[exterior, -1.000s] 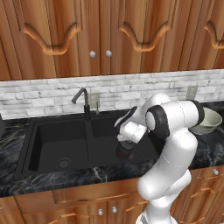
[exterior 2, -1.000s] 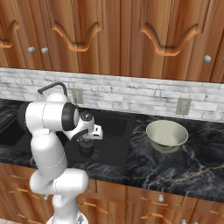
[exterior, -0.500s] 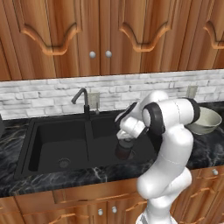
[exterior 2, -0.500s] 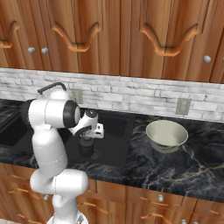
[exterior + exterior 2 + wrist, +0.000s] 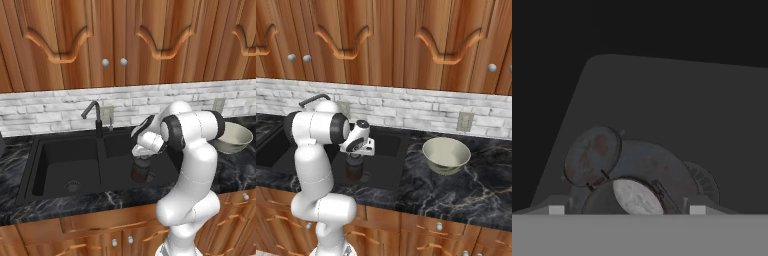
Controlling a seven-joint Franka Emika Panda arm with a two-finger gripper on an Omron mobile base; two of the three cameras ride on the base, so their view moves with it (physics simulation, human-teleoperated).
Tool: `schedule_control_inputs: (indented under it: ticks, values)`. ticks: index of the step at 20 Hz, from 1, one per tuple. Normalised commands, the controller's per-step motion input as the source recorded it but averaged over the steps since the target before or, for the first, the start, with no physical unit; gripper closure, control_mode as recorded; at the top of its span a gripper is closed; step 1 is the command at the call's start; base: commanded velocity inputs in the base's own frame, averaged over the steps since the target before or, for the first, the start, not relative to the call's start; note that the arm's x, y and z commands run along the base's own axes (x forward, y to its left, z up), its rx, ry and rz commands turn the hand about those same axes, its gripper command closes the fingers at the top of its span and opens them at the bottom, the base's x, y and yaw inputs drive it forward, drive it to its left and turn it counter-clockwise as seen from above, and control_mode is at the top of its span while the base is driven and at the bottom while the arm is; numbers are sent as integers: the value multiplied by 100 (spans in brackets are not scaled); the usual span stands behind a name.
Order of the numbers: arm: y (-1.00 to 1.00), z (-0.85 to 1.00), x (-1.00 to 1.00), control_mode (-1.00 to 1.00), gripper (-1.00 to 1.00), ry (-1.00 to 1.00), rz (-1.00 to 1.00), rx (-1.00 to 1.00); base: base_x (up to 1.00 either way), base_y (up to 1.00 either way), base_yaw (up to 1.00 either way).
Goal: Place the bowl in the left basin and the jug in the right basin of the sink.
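Observation:
The dark brown jug (image 5: 141, 170) (image 5: 354, 171) stands upright on the floor of the right basin (image 5: 118, 159) (image 5: 389, 144) of the black sink. My gripper (image 5: 143, 156) (image 5: 355, 159) points down just over the jug's top. It is open, with a fingertip on either side and a small gap to each. In the hand view the jug (image 5: 632, 196) sits close below my gripper (image 5: 627, 210), its lid tilted aside. The cream bowl (image 5: 231, 139) (image 5: 446, 155) rests on the counter to the right of the sink. The left basin (image 5: 65, 165) holds nothing.
A dark gooseneck faucet (image 5: 95, 116) (image 5: 313, 100) rises behind the divider (image 5: 101, 161). The round drain (image 5: 704, 182) lies beside the jug. A white brick backsplash and wooden cabinets stand behind, and black marble counter (image 5: 476, 190) runs to the right.
The hand has edged up slightly over the jug. The jug and the bowl have stayed put.

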Motion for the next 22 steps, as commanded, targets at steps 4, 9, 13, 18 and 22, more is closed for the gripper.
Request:
schedule_control_inputs:
  ticks: [4, 9, 13, 18, 22]
  values:
    - [22, -18, -5, -100, -100, 1, 0, -3, 0, 0, 0]
    - [8, -9, -3, -100, -100, 0, 0, -1, 0, 0, 0]
    - [0, 2, -9, -100, -100, 3, 0, 0, 0, 0, 0]
    - [-1, 4, -14, -100, -100, 0, -1, -2, 0, 0, 0]
    - [-5, 14, -14, -100, -100, 0, -1, -2, 0, 0, 0]
